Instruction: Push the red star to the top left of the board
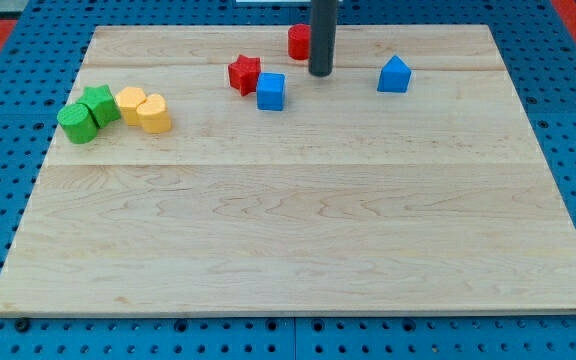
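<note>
The red star (244,74) lies on the wooden board (298,230) near the view's top, left of centre. A blue cube (271,91) touches its lower right side. My tip (320,73) stands to the right of the blue cube, apart from it and from the star. A second red block (298,41) sits just up and left of the rod, partly hidden by it; its shape is unclear.
A blue triangular block (394,75) lies at the view's top right. At the left, a green cylinder (77,123), a green star (100,104), a yellow heart-like block (130,103) and a yellow hexagon (154,113) cluster together.
</note>
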Motion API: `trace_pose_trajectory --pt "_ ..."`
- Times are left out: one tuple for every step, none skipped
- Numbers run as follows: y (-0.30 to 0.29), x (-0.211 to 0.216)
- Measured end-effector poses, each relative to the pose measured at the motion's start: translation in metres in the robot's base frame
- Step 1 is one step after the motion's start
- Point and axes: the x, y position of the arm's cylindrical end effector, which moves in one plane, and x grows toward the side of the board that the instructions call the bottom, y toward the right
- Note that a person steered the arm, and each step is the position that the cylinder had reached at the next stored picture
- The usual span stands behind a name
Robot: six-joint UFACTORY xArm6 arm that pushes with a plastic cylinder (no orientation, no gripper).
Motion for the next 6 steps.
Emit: trace_pose_trajectory --pt "-0.03 0.04" --pt "-0.052 0.008" --pt "-0.085 -0.053" --pt "-0.111 -0.076" --pt "-0.179 -0.077" --pt "-0.135 -0.06"
